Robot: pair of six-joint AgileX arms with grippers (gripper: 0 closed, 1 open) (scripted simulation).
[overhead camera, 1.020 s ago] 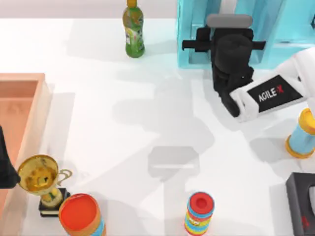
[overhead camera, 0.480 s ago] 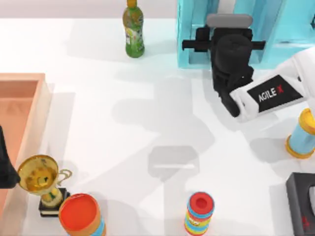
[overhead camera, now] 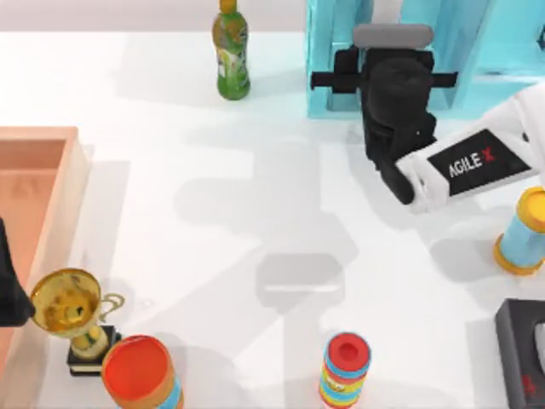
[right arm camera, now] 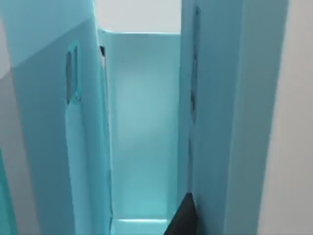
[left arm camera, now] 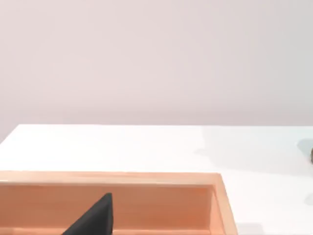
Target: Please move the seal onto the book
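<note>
The seal and the book are out of view. My right gripper [overhead camera: 393, 81] hangs at the back right of the table, over the front edge of a light blue shelf unit [overhead camera: 332, 51]. In the right wrist view the shelf unit's [right arm camera: 142, 127] upright teal panels stand close ahead, with a narrow bay between them. My left gripper [overhead camera: 8, 294] is parked at the left edge, above the wooden tray [overhead camera: 51, 162].
A green bottle [overhead camera: 231, 55] stands at the back. Along the front are a gold trophy [overhead camera: 72, 311], an orange-topped can [overhead camera: 140, 375] and a striped cylinder with a red lid [overhead camera: 345, 368]. At the right are a blue and yellow cylinder [overhead camera: 524, 234] and a dark box [overhead camera: 521, 354].
My right gripper has shifted slightly to the left and toward the shelf unit. Nothing else has moved.
</note>
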